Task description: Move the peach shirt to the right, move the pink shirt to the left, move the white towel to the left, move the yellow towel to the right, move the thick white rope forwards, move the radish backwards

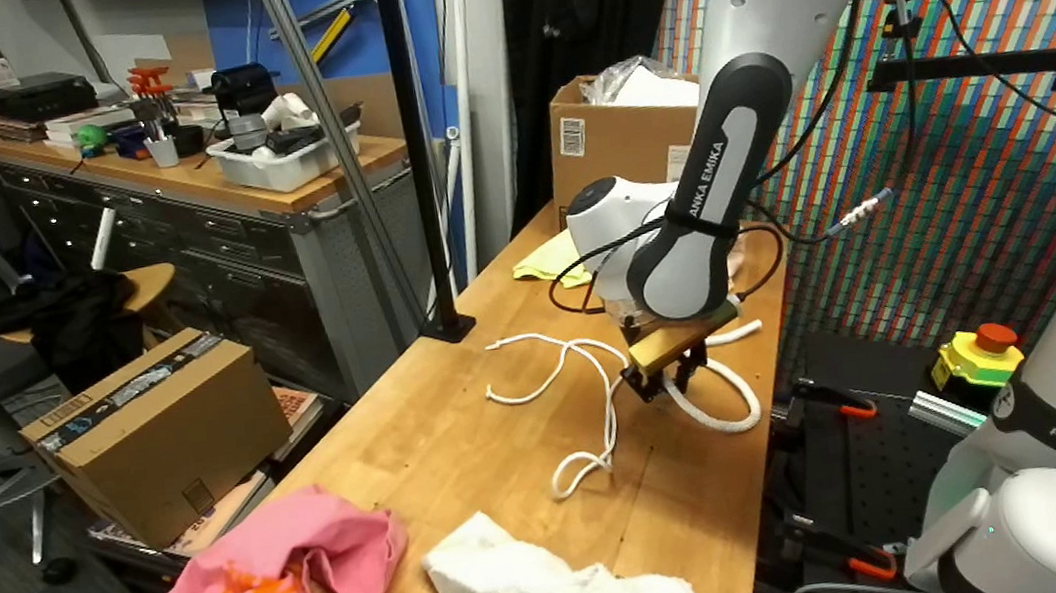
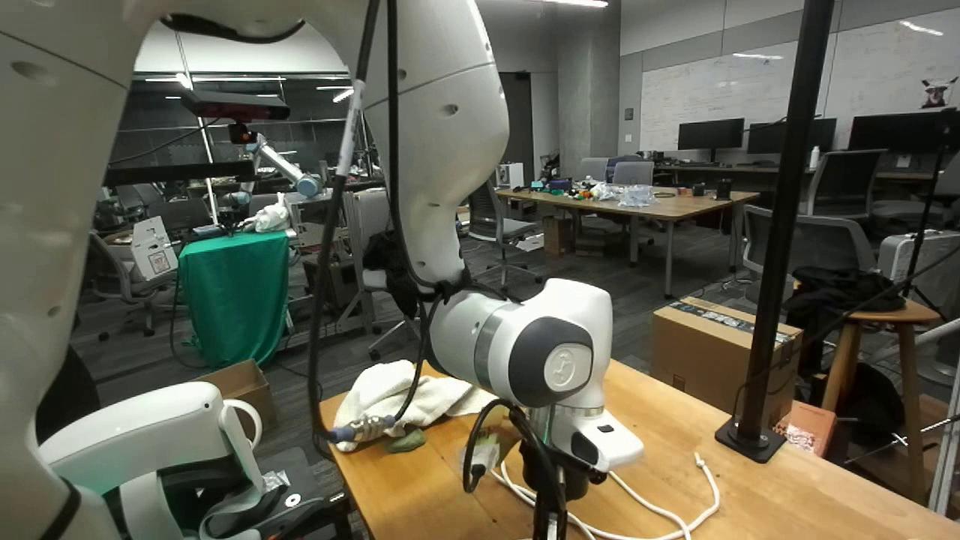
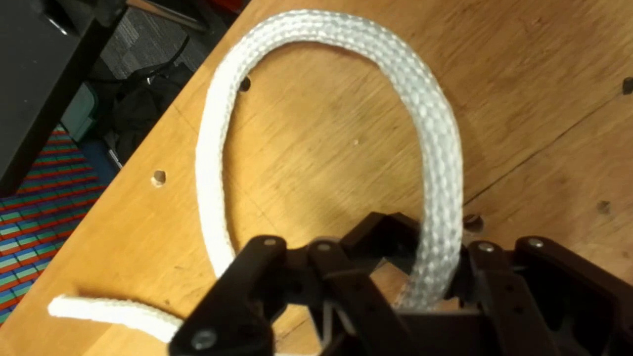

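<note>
White thick braided rope [image 3: 439,143] is pinched in your nearly closed black claw [image 1: 667,382], loop near the robot-side edge of the brown wooden desk [image 1: 444,433], so guide it forwards low and slowly.

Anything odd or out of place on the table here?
Yes, mildly: the pink shirt lies bunched at the edge of the table, apparently partly overhanging it, so it might slide off. I see no spill or damage.
</note>
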Action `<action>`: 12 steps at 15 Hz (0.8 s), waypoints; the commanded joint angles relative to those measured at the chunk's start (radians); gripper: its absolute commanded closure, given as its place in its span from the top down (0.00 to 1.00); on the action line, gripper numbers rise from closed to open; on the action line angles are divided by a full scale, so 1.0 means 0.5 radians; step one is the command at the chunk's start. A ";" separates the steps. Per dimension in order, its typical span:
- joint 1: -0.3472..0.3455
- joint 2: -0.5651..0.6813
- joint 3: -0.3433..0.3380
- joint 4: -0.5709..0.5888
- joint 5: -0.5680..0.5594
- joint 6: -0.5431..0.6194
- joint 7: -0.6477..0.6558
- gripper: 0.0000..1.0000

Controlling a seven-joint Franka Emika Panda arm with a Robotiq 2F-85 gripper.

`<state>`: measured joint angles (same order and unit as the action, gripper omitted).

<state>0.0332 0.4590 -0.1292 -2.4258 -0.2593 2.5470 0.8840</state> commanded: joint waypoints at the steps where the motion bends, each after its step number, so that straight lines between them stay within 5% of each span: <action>1: 0.046 0.055 -0.082 0.052 0.080 0.005 -0.036 0.03; 3: 0.042 0.028 -0.101 0.043 0.094 0.009 -0.048 0.04; 4: 0.039 -0.010 -0.105 0.030 0.094 0.009 -0.068 0.16; 5: 0.053 -0.045 -0.122 0.019 0.076 0.011 -0.053 0.10; 6: 0.052 -0.093 -0.121 0.006 0.072 0.003 -0.073 0.40; 7: 0.052 -0.122 -0.116 0.003 0.073 -0.012 -0.092 0.40; 12: 0.079 -0.233 -0.105 0.011 0.051 -0.024 -0.109 0.77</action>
<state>0.0519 0.3937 -0.1713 -2.4091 -0.2421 2.5455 0.8555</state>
